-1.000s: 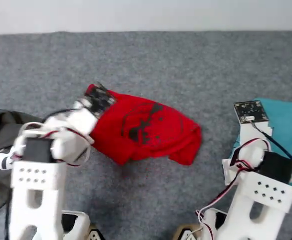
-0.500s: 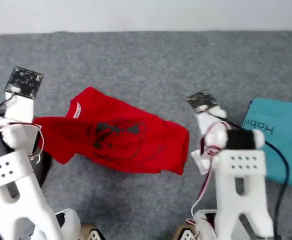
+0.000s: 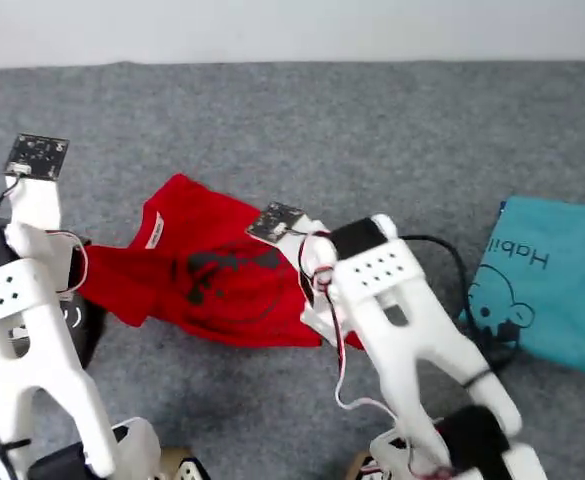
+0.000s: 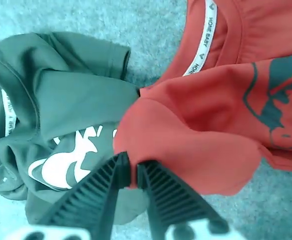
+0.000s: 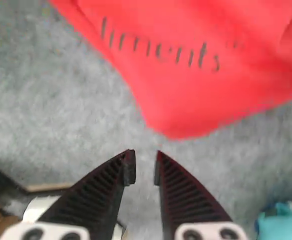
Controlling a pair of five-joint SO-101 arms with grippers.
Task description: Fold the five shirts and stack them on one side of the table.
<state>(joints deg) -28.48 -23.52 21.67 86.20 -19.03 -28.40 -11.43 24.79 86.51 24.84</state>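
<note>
Shirts are spread across the grey tabletop. Furthest left, a dark green shirt with a white print is bunched up directly beneath and beside the left hand. The left hand is closed on a fold of the red shirt. A rounded edge of red cloth is pinched between the two ribbed black fingers, right where the red cloth overlaps the green one. From that grip the red shirt is spread away from the hand, with its white-labelled collar and dark chest print turned upward. In the high view it is seen lying rumpled between the two arms, and its far edge is covered by the right arm. The right hand is held just short of a rounded red hem bearing dark lettering, above bare tabletop. Its jaws are set a narrow slit apart and nothing is gripped. Well beyond the right hand, a teal shirt is laid flat at the tabletop's edge.
</note>
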